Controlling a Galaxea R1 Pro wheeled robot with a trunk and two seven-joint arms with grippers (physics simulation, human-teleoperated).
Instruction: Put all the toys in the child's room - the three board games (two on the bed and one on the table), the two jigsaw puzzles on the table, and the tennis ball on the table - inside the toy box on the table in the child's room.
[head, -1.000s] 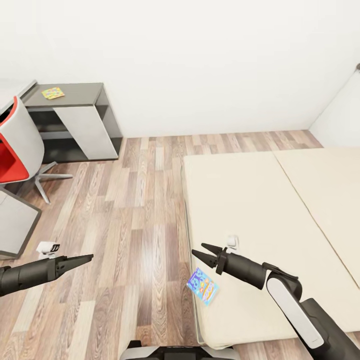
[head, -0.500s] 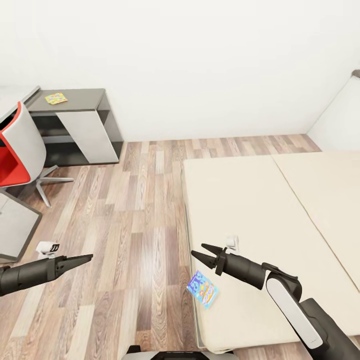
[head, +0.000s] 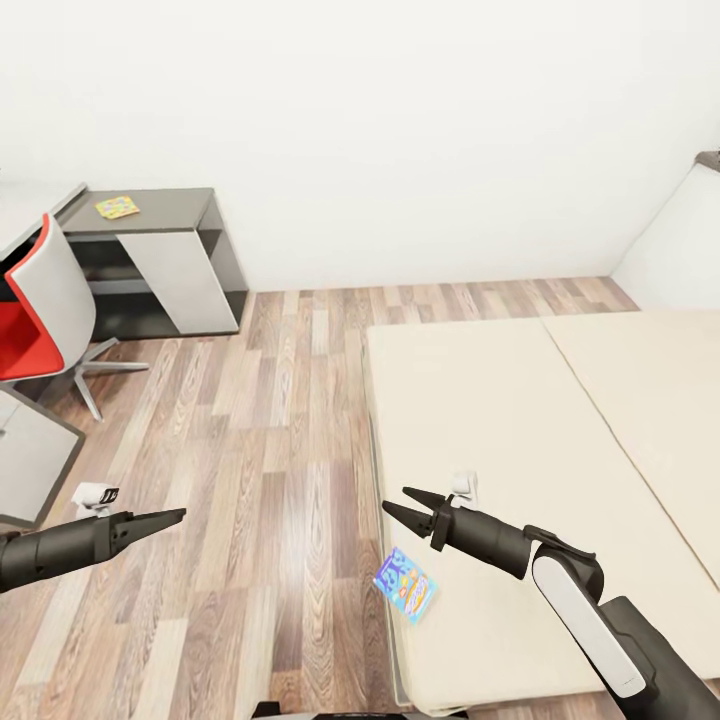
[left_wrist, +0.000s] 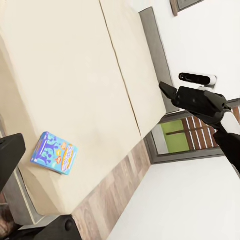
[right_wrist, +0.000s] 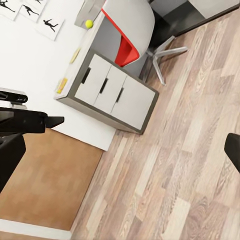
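I see one board game (head: 405, 584), a flat blue box, lying on the bed (head: 500, 420) at its near corner, close to the edge beside the floor (head: 270, 450). Its long axis runs slanted across the bed corner, one end toward the bed edge and the other toward my right arm. From the left wrist camera the same box (left_wrist: 54, 153) lies flat with the printed face up.

My right claw (head: 403, 507) hangs just above the bed edge, near the box but not touching it; its two fingers are a little apart and hold nothing. My left claw (head: 168, 517) is over the floor, well apart from the bed, with its fingers wide open, also holding nothing.

Far on the left stands a grey tabletop (head: 165, 210) with a small yellow puzzle (head: 117, 207) flat on it. A red and white chair (head: 45, 310) stands between me and that tabletop. In the right wrist camera a tennis ball (right_wrist: 89, 23) rests on another tabletop behind the chair.
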